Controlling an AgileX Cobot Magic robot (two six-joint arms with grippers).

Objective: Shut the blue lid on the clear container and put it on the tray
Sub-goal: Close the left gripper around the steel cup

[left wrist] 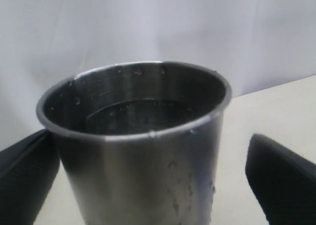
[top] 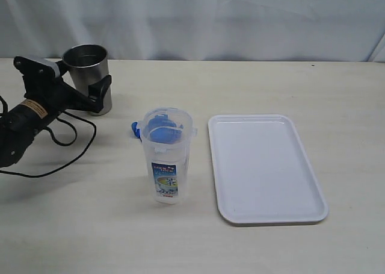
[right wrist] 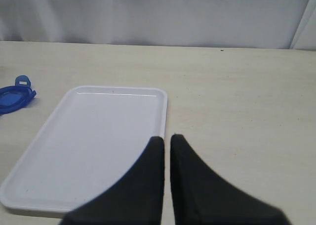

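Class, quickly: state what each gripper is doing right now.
Left gripper: open, jaws either side of the steel cup.
Right gripper: shut, holding nothing.

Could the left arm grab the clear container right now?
Probably not straight away: the left gripper stands open around the steel cup, so it would have to back off first. Beyond that, only the blue lid lies between it and the container.

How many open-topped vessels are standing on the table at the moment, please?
2. In the exterior view, the grey steel cup stands at the back left, and the clear container stands near the middle, just left of the tray. Nothing seems to hide another.
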